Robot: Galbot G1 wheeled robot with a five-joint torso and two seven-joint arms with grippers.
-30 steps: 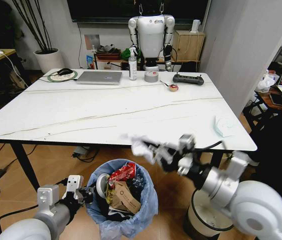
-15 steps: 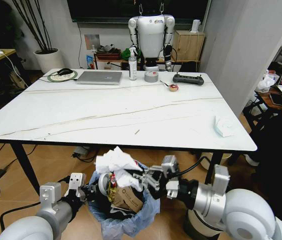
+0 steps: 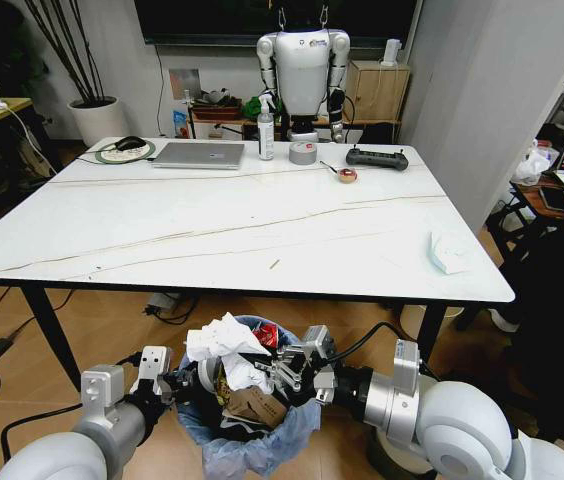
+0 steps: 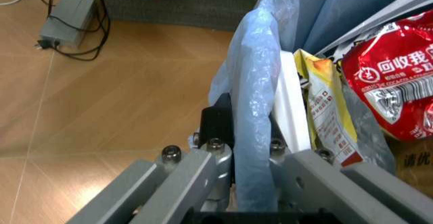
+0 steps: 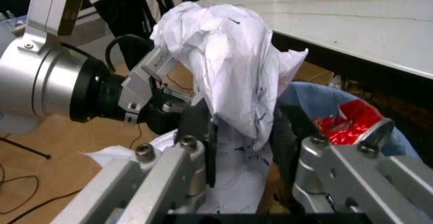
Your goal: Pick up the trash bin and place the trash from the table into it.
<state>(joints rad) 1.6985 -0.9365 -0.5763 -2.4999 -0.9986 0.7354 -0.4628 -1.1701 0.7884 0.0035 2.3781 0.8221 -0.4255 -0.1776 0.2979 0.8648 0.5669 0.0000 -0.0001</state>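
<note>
Hovering low over the trash bin [image 3: 247, 440], the right gripper [image 3: 267, 372] releases crumpled white tissue [image 5: 220, 72], soft and creased, from between its dark fingers. Beneath lie a glossy red wrapper [image 4: 396, 87] and torn brown cardboard [image 3: 252, 405]. The left gripper [image 4: 250, 148] clamps the crinkly blue-bagged rim, below the marble-look table [image 3: 212, 230].

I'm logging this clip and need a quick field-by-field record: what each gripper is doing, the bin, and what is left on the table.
left gripper: shut on the trash bin rim
right gripper: over the bin, opening to release crumpled white paper
bin contents: red wrapper, brown cardboard
table: one tissue near the right edge
</note>
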